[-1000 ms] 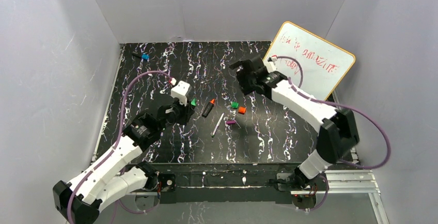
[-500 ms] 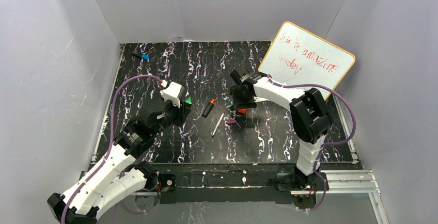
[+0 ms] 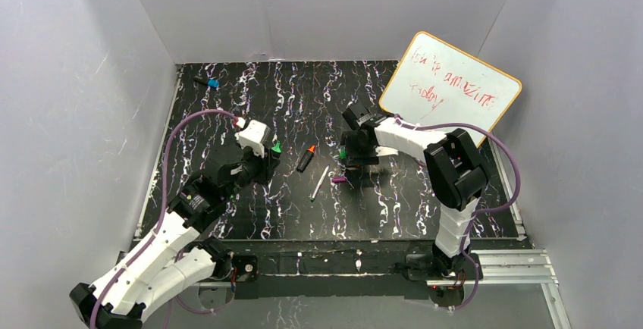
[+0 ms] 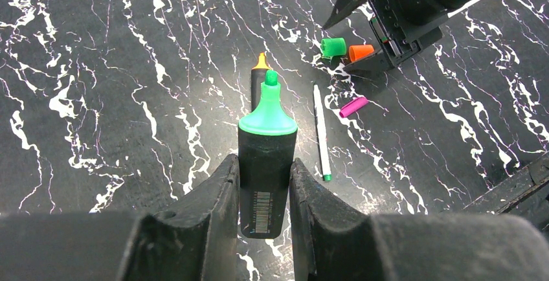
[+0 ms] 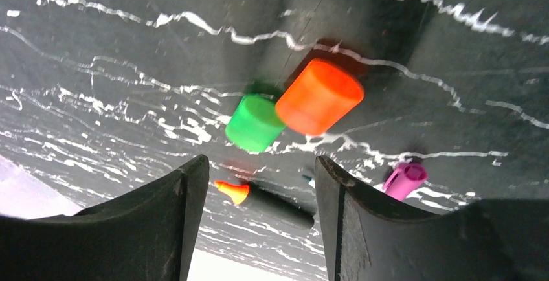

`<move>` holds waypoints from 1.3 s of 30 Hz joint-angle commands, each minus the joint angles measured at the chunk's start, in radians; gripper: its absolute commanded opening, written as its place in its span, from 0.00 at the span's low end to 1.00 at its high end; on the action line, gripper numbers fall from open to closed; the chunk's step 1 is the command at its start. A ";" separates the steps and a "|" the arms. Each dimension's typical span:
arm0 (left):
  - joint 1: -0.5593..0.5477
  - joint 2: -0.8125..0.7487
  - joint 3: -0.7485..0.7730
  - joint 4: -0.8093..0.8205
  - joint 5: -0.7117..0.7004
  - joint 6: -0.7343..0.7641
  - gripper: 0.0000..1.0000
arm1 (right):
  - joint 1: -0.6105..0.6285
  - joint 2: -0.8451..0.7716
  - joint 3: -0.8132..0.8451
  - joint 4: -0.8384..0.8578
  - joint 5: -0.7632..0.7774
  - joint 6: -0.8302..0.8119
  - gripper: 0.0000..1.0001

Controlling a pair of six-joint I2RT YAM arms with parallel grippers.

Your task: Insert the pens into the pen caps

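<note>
The green-tipped black marker (image 4: 267, 132) is held clamped in the left gripper (image 4: 264, 168), left of the rest. The orange-tipped marker (image 4: 259, 80) and the thin white pen (image 4: 320, 129) are laid side by side mid-table. To their right, the green cap (image 5: 254, 123) and the orange cap (image 5: 319, 97) are set together. The purple cap (image 5: 404, 180) is lying nearer.

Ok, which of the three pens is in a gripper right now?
The green-tipped marker, clamped in the left gripper; the orange-tipped marker and white pen lie loose.

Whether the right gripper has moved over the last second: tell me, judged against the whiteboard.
Yes. The right gripper has moved away from the whiteboard toward the near edge of the table, and now hangs open over the green cap and orange cap.
</note>
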 commanded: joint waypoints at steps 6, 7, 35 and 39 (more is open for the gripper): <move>0.003 0.008 -0.010 0.008 -0.008 -0.004 0.00 | -0.043 -0.052 -0.081 0.073 -0.024 0.215 0.67; 0.003 0.011 -0.010 0.008 -0.008 -0.003 0.00 | -0.045 -0.048 -0.081 0.076 -0.036 0.213 0.67; 0.003 0.041 -0.010 0.012 -0.021 0.004 0.00 | -0.089 -0.010 -0.177 0.210 -0.174 0.238 0.56; 0.003 0.048 -0.009 0.012 -0.021 0.004 0.00 | -0.090 0.009 -0.181 0.229 -0.207 0.239 0.54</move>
